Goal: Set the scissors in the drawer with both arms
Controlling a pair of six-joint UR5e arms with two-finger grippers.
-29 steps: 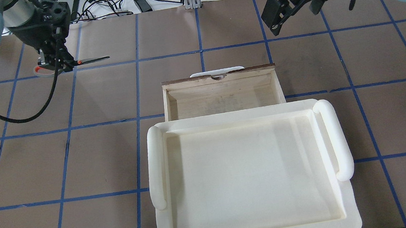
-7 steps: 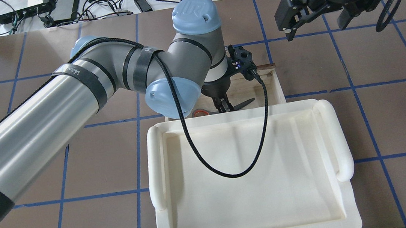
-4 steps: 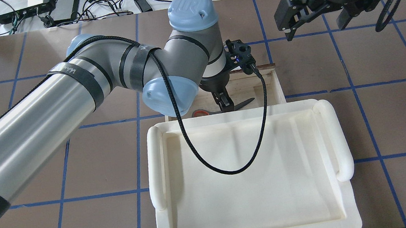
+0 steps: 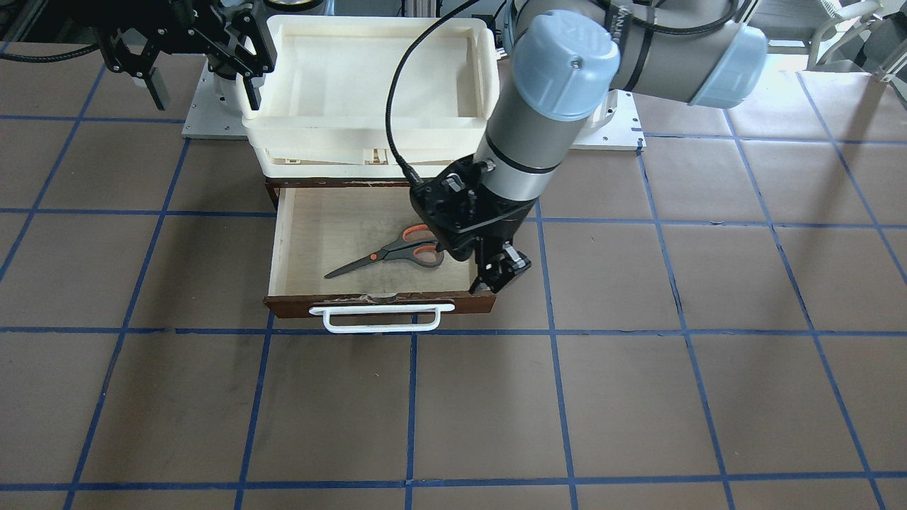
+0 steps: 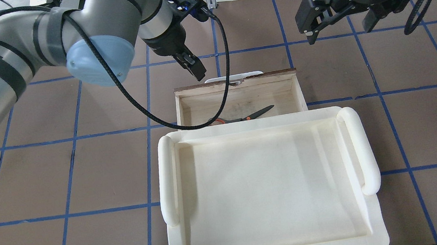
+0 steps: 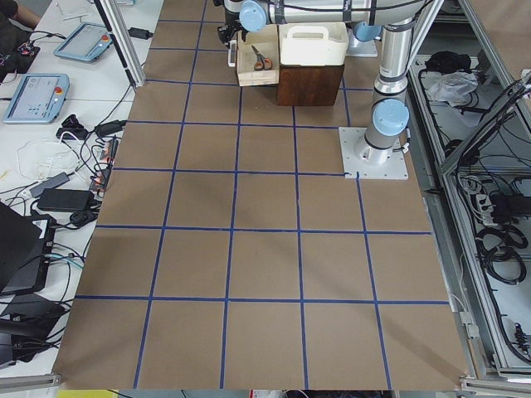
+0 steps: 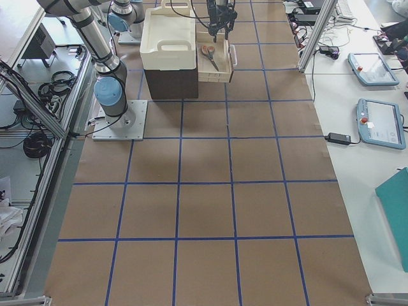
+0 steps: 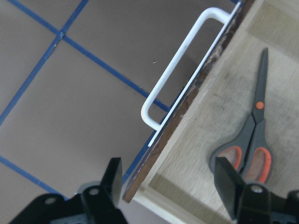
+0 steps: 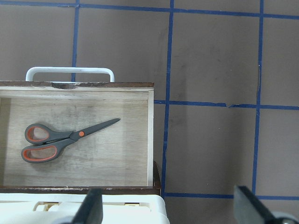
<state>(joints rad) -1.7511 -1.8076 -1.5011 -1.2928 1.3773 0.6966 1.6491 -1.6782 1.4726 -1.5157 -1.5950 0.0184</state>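
The scissors (image 4: pixel 393 253) lie flat on the pale floor of the open drawer (image 4: pixel 283 241), blades toward the robot's right. They also show in the overhead view (image 5: pixel 242 117) and in both wrist views (image 8: pixel 252 140) (image 9: pixel 60 140). My left gripper (image 4: pixel 496 273) is open and empty. It hangs above the drawer's corner near the white bar handle (image 8: pixel 177 70), clear of the scissors. My right gripper (image 5: pixel 338 28) is open and empty, high above the table to the right of the drawer.
A cream-white plastic tray (image 5: pixel 169 176) sits on top of the cabinet, over the drawer's rear part. The left arm's black cable (image 5: pixel 224 57) hangs down across the drawer. Brown table with blue grid lines lies all around.
The left gripper brought the scissors from the far left into the drawer, let them go, then rose and drew back to the drawer's far-left corner. The right gripper hardly moved.
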